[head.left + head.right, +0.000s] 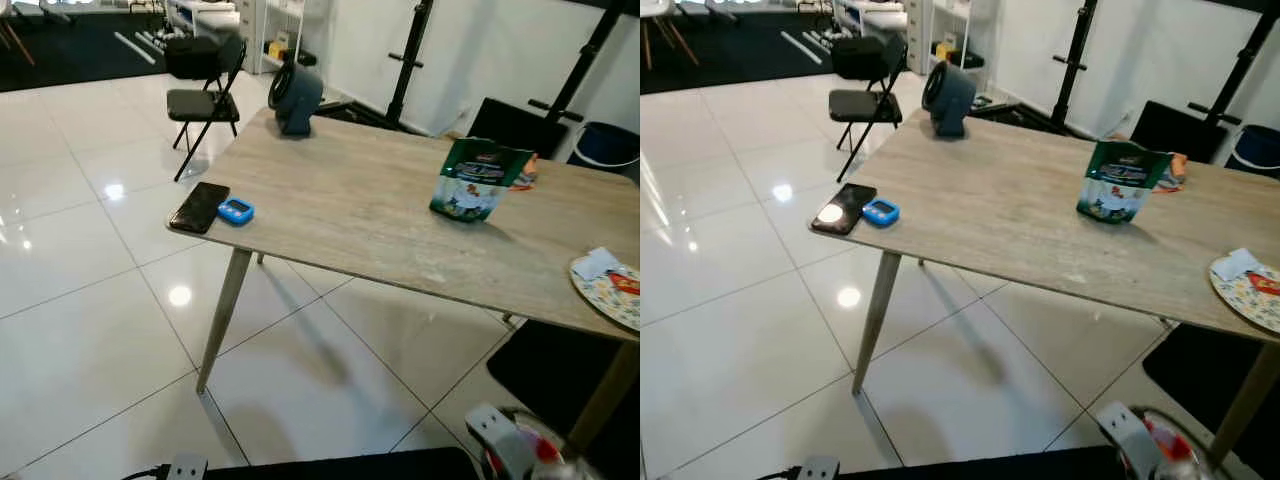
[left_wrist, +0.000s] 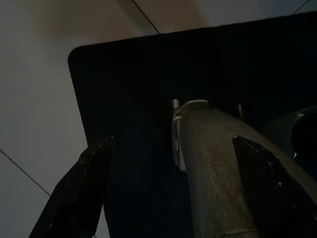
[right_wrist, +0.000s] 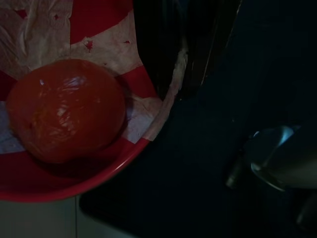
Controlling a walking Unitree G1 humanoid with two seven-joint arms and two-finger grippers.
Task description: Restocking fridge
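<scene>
A wooden table (image 1: 360,200) runs from the near left corner toward the right, on slim angled legs. At its left edge lie a phone (image 1: 200,207) and, touching it, a small blue timer (image 1: 236,211), both close to the rim. A dark fan (image 1: 296,95) stands near the far edge. A green pouch (image 1: 476,178) stands upright toward the right, well in from the near edge, and a patterned plate (image 1: 610,285) sits at the right end, close to the near edge. Left of the table the white tiled floor (image 1: 90,290) is open up to a folding chair (image 1: 205,95) beyond the far corner.

The left gripper (image 2: 173,198) hangs low over a dark mat, its fingers spread wide with a long grey thing showing between them. The right wrist view is dim: a red bowl (image 3: 74,183) lined with paper holds a red, wrapped-looking round thing (image 3: 64,109), perhaps a tomato, beside the mat. I cannot tell how the right gripper's fingers stand.
</scene>
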